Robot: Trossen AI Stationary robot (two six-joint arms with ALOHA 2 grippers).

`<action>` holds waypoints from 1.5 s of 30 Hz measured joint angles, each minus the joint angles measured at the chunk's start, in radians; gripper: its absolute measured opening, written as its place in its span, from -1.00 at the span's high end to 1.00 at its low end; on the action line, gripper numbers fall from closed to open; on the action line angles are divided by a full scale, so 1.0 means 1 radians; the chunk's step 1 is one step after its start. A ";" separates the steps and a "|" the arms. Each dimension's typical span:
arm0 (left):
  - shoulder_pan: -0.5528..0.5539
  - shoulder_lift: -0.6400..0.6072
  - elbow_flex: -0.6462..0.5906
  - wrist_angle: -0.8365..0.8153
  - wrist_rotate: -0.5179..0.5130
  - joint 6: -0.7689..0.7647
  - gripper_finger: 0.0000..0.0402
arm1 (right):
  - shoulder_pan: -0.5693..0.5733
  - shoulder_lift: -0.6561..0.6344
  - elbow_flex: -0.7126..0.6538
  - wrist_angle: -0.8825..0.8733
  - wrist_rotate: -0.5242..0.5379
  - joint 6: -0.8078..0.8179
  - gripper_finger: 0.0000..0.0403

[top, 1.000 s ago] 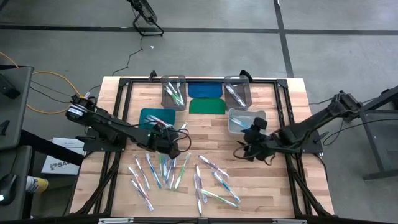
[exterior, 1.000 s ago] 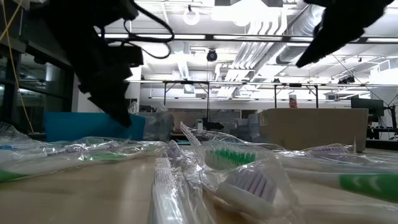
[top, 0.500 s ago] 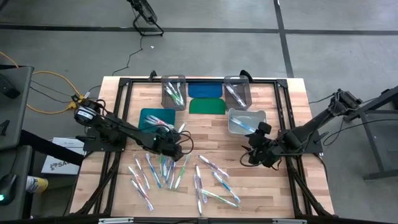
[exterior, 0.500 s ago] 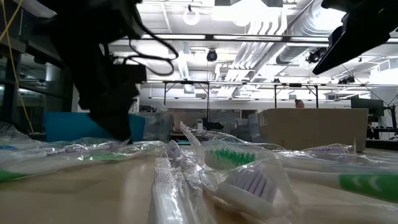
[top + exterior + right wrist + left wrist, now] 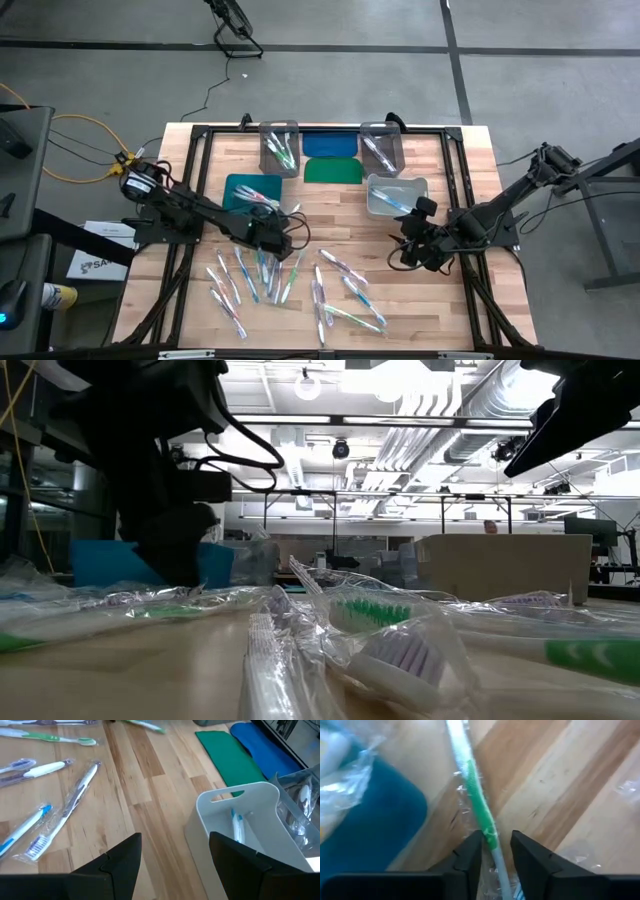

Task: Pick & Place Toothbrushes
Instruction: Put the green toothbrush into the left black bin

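Green-handled wrapped toothbrush lies on wooden desk, running between fingers of left end effector, which stand parted, not yet clamped. Step: grasping. Next: close, lift, carry to bin. Right end effector spread, empty, just beside white plastic bin holding blue-tipped toothbrush.

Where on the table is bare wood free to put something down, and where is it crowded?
Bare wood lies right of the clear bin, near the right tool, and along the far left edge beside the teal bin. The near middle is crowded with wrapped toothbrushes, where the left tool straddles one.
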 joint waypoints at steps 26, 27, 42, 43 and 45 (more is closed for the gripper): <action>-0.017 0.004 0.000 0.276 0.092 0.578 0.51 | 0.000 0.000 0.000 0.011 -0.029 -0.004 -0.12; -0.011 0.004 0.000 0.280 0.090 0.586 0.50 | 0.000 0.000 0.000 0.011 -0.030 -0.004 -0.12; 0.022 0.003 0.000 0.270 0.126 0.665 0.49 | 0.000 0.000 0.002 0.012 -0.047 -0.001 -0.12; 0.022 0.003 0.000 0.270 0.129 0.668 0.49 | 0.000 0.000 0.002 0.013 -0.050 -0.001 -0.12; 0.022 0.003 0.000 0.269 0.132 0.668 0.49 | 0.000 0.000 0.002 0.013 -0.051 -0.001 -0.12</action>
